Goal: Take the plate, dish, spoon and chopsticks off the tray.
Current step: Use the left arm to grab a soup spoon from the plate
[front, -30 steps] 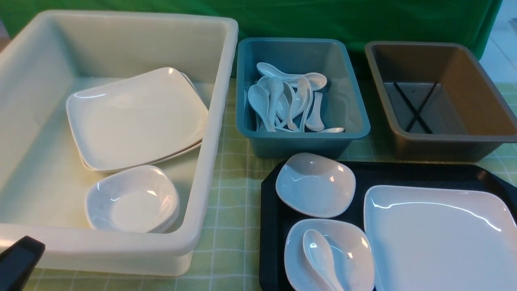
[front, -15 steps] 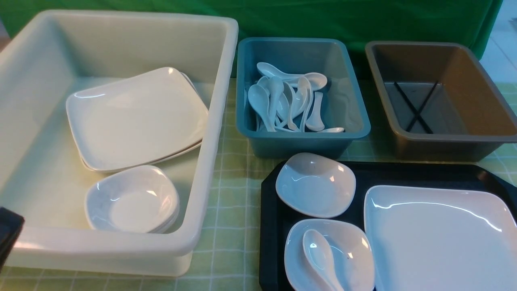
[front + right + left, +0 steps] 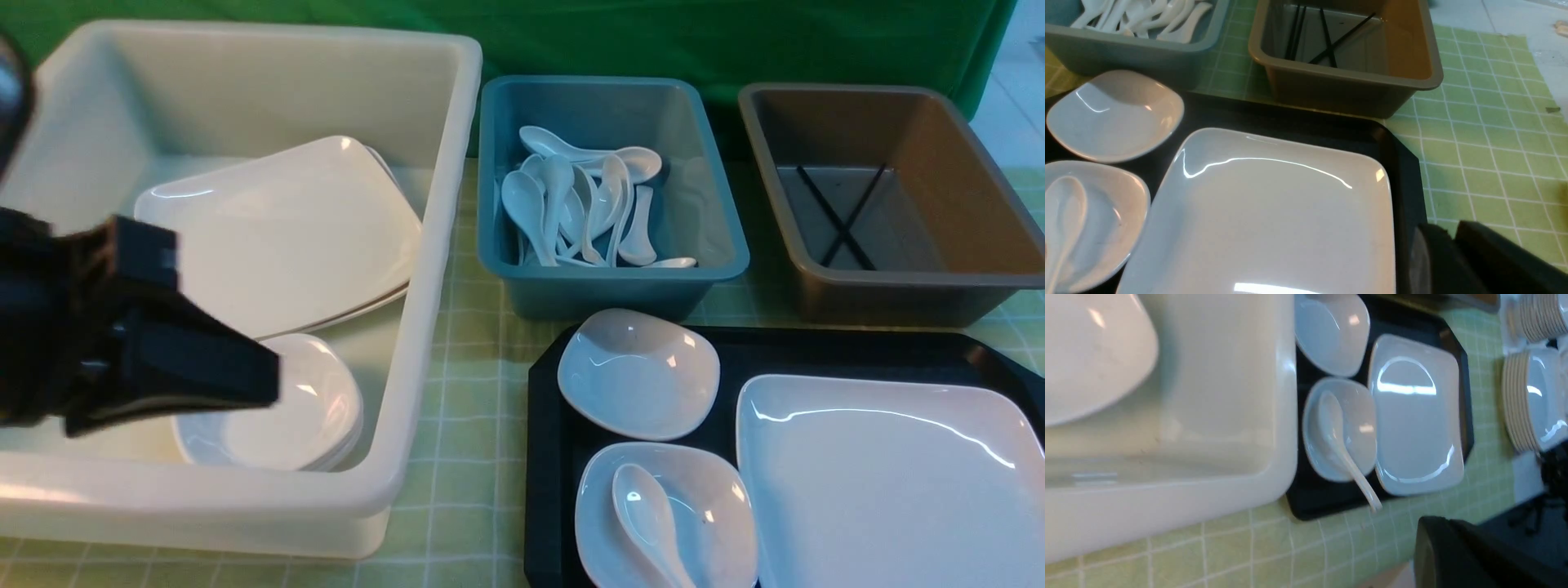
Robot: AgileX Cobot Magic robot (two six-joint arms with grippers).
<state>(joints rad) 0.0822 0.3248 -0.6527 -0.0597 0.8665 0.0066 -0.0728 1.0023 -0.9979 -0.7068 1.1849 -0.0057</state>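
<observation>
The black tray (image 3: 547,425) holds the large white plate (image 3: 890,482), an empty small dish (image 3: 638,373) and a second dish (image 3: 710,523) with the white spoon (image 3: 645,506) lying in it. Black chopsticks (image 3: 833,216) lie crossed inside the brown bin (image 3: 1004,245), off the tray. My left gripper (image 3: 273,380) hangs shut and empty over the front of the white bin (image 3: 424,269). In the right wrist view my right gripper (image 3: 1443,232) stands slightly open and empty, just outside the tray's rim (image 3: 1404,171) beside the plate (image 3: 1269,212).
The white bin holds stacked plates (image 3: 277,237) and small dishes (image 3: 310,416). A blue bin (image 3: 718,245) behind the tray holds several spoons. Stacks of plates (image 3: 1531,400) stand beyond the tray's far side in the left wrist view. A green checked cloth (image 3: 465,408) covers the table.
My left arm has swung up from the lower left corner and now reaches over the white bin's front. The dishes, spoon and plate on the tray have not moved.
</observation>
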